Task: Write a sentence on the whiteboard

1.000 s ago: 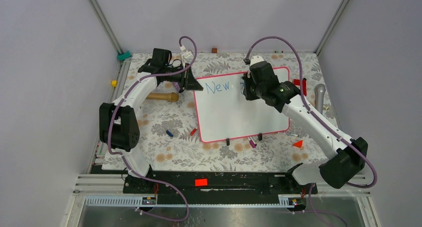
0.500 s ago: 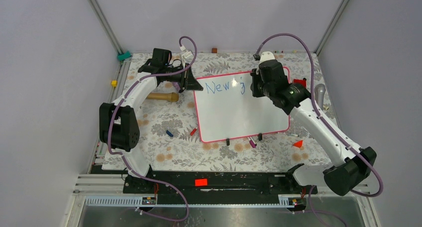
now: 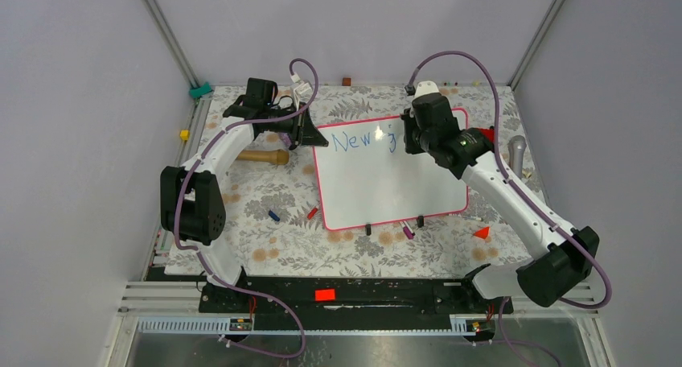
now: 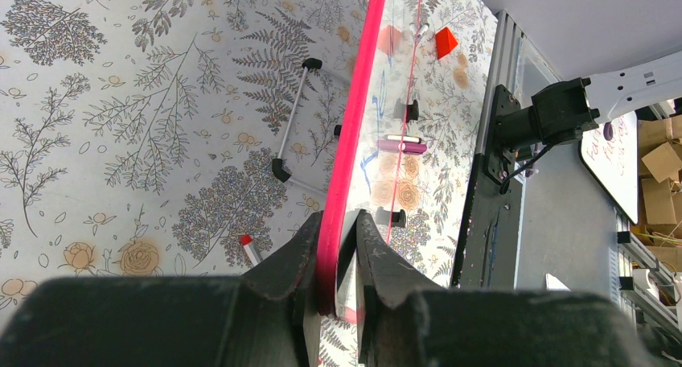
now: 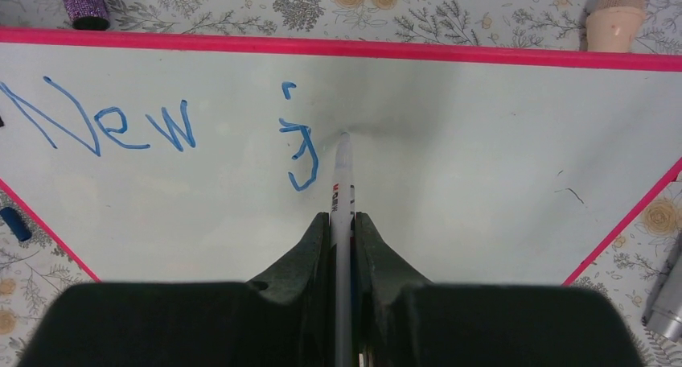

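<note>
The whiteboard (image 3: 390, 186), glossy white with a pink-red frame, is held tilted above the flowered table. Its blue sentence (image 3: 363, 140) reads "New j" along the far edge, and the right wrist view shows "New" (image 5: 121, 127) and the "j" (image 5: 301, 154). My left gripper (image 3: 308, 134) is shut on the board's frame (image 4: 354, 125) at the far left corner, one finger on each side (image 4: 338, 218). My right gripper (image 3: 412, 138) is shut on a white marker (image 5: 343, 178). The marker tip touches the board just right of the "j".
A wooden handle (image 3: 261, 155) lies left of the board. Small blue (image 3: 274, 216) and red (image 3: 312, 213) pieces lie near its left edge. A purple pen (image 3: 408, 232) and black clips (image 3: 368, 228) sit at its near edge. A red triangle (image 3: 482, 232) and a grey microphone (image 3: 516, 151) lie to the right.
My right gripper has moved rightward along the first line with the marker, and a blue "j" now shows after "New". The left gripper has kept its hold on the frame.
</note>
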Robot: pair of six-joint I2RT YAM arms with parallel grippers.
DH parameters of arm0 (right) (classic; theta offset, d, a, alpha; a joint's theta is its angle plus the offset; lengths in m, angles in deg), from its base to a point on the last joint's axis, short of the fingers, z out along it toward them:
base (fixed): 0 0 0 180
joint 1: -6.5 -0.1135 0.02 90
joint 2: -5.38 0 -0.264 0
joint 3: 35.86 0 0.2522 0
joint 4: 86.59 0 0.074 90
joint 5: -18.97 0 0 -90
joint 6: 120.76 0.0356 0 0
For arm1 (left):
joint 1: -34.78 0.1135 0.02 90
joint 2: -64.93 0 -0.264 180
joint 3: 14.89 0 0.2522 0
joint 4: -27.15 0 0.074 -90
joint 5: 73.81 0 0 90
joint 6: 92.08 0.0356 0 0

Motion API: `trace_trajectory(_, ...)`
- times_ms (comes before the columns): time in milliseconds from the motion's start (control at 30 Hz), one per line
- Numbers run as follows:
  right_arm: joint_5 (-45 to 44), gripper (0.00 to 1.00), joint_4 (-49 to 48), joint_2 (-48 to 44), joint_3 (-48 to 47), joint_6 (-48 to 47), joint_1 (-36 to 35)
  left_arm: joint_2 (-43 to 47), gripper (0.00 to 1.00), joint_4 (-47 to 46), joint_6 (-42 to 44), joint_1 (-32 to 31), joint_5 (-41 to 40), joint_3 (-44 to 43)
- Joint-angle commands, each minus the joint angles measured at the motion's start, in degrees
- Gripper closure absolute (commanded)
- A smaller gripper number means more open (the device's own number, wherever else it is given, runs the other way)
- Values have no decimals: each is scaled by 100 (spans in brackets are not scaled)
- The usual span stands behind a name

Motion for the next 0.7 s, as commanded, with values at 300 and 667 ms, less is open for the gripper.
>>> trace_trajectory(300, -7, 100, -262, 176, -260, -149, 38, -74, 92, 193, 878, -114, -1311, 104)
trace_trajectory(667, 284, 100, -106, -21, 40, -134, 38, -81, 92, 183, 874, -113, -1320, 103)
